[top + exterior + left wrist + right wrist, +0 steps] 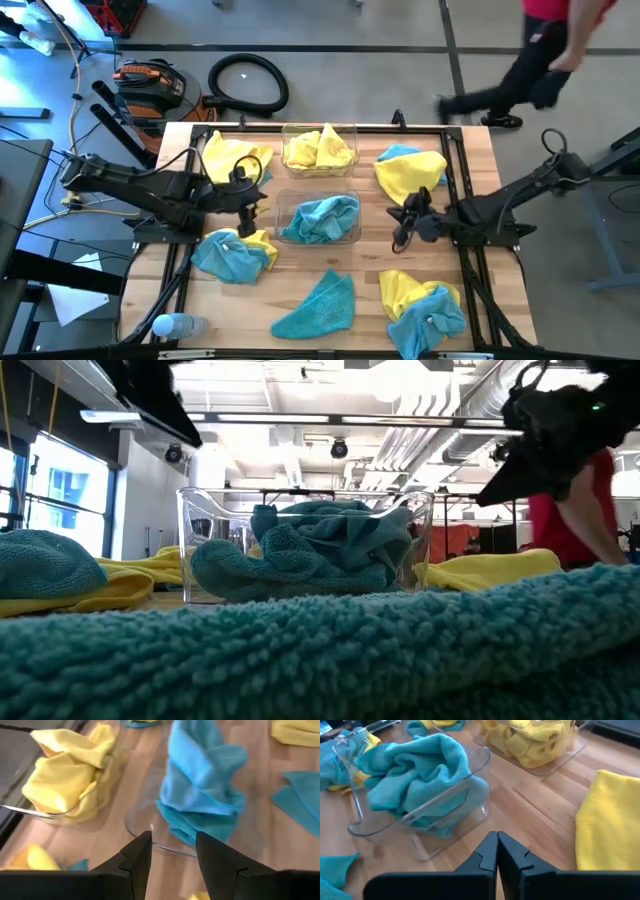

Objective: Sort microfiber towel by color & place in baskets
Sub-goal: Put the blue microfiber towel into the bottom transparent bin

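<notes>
**Soft towels half sorted, both grippers empty beside the bins**

Two clear plastic rectangular baskets stood slightly apart at the middle of the pale wooden table (480, 150). The far basket (320, 150) held crumpled bright yellow microfiber towels (318, 152); the near basket (320, 220) held turquoise-blue microfiber towels (322, 218) heaped above its rim.

More towels lay loose around them. A yellow towel (232, 155) sat at the far left, and a yellow towel over a blue one (410, 172) at the far right. A blue and yellow bundle (232, 252) lay near left, a flat blue towel (318, 305) near centre, and a mixed yellow and blue pile (425, 305) near right.

The left gripper (172, 857) hovered just left of the near basket, fingers parted and holding nothing. The right gripper (497, 850) hung just right of that basket, fingers pressed together on nothing.

The towels looked light, limp and plush, likely to drape and sag when lifted. A raised fold or crumpled peak seemed the best place to pinch; flat cloth would give the fingers little to catch. In the mixed piles the colours overlapped, so a deep pinch risked lifting two towels together

A clear plastic bottle (172, 325) lay at the near left corner. A person (540, 60) was walking beyond the table
</notes>
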Controlling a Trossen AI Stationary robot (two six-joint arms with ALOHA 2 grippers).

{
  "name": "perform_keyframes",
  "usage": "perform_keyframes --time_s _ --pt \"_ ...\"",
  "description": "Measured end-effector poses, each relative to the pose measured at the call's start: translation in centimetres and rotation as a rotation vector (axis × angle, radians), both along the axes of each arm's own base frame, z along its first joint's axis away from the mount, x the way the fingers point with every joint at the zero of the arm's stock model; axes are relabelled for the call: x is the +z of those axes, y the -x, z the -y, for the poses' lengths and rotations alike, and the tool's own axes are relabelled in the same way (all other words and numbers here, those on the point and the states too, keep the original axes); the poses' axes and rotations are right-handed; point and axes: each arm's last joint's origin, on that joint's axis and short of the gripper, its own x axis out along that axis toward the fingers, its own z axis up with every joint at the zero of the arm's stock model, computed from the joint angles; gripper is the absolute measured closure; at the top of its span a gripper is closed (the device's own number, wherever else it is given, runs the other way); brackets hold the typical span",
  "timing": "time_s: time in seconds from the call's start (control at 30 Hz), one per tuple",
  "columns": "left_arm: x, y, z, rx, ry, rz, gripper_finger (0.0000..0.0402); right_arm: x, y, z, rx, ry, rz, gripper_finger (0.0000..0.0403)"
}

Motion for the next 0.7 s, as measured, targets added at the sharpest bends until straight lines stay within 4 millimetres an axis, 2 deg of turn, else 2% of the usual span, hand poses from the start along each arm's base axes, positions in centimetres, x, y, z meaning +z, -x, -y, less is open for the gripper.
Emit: perform_keyframes --time_s 0.17,0.37,0.5,0.7 --pt "0.9 0.7 1.9 0.024 0.045 -0.094 0.0259 -0.2 0.5 -1.4 0.048 0.033 0.011 0.0402" --pt "0.1 0.8 3.9 0.083 0.099 -0.230 0.0259 -0.1 0.7 -1.9 0.068 0.016 0.022 0.0402" --pt "-1.2 -0.6 5.7 0.059 0.135 -0.252 0.0259 -0.1 0.7 -1.9 0.069 0.017 0.022 0.0402" --pt "-3.9 -4.1 8.8 -0.053 0.192 -0.249 0.0259 -0.1 0.7 -1.9 0.069 0.017 0.022 0.0402"
